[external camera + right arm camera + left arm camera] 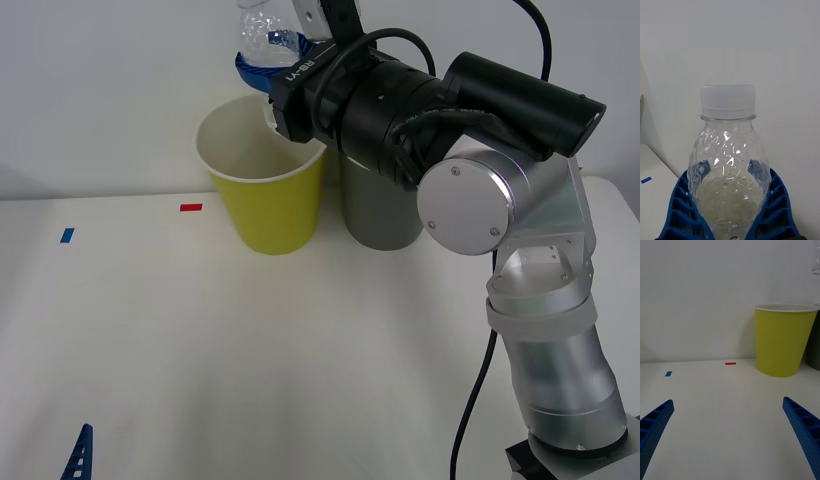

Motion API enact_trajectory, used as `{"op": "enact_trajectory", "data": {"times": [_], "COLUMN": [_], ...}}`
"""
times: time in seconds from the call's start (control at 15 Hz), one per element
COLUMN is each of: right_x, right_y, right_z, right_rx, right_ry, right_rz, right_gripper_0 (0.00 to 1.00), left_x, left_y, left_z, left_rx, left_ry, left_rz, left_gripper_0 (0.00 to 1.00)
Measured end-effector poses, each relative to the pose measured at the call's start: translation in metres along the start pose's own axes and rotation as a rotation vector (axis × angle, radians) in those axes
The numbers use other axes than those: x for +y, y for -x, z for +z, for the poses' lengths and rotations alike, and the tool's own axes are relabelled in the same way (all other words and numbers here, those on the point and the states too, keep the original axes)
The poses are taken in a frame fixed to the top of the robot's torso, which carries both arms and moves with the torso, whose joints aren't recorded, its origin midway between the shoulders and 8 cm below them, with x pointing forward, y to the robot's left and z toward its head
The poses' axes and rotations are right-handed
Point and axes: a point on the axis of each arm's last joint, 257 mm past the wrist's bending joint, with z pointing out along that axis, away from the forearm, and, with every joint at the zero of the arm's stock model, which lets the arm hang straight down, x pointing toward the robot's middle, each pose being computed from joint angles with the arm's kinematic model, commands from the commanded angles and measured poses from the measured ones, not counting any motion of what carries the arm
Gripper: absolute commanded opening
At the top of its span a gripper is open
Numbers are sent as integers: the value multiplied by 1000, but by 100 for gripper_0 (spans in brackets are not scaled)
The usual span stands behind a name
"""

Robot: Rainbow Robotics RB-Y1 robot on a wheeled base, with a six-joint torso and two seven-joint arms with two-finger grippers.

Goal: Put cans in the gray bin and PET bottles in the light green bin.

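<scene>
The right arm (500, 200) bulks closest to the front camera, its silver joints filling the right side of the frame and its black forearm reaching up and left toward the top centre. Beneath it the white desk (250, 380) spreads across the lower frame. At the back of the desk, upper centre of the frame, stands the light green bin (268, 190), its white rim and pale inside open to view; the gray bin (375, 215) sits just beside it on the right, mostly hidden behind the forearm. At the top edge of the frame the right gripper (268, 62) holds the PET bottle (262, 35) above the far rim of the light green bin, its blue ribbed fingers (677, 202) clamped against both sides of the clear, crinkly body, the pale cap (727, 101) pointing up. The left gripper (730, 435) hangs low at the bottom left of the front view, its fingers spread wide with nothing between them, well apart from the bins. Smallest of all, a red tape mark (190, 207) and a blue tape mark (67, 235) lie on the desk at the left.
</scene>
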Motion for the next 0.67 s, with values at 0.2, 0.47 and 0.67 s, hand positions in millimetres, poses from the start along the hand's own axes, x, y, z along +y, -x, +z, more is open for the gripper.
{"op": "enact_trajectory", "data": {"times": [0.2,0.47,0.67], "right_x": [-10,-18,-20], "right_y": [-4,-11,-14], "right_z": [13,33,46], "right_rx": [-23,-45,-78], "right_ry": [-22,-42,-58], "right_rz": [9,22,35], "right_gripper_0": [0,0,0], "left_x": [0,0,0], "left_y": [0,0,0], "left_z": [0,0,0], "left_rx": [0,0,0], "left_ry": [0,0,0], "left_rz": [0,0,0], "left_gripper_0": [100,100,100]}}
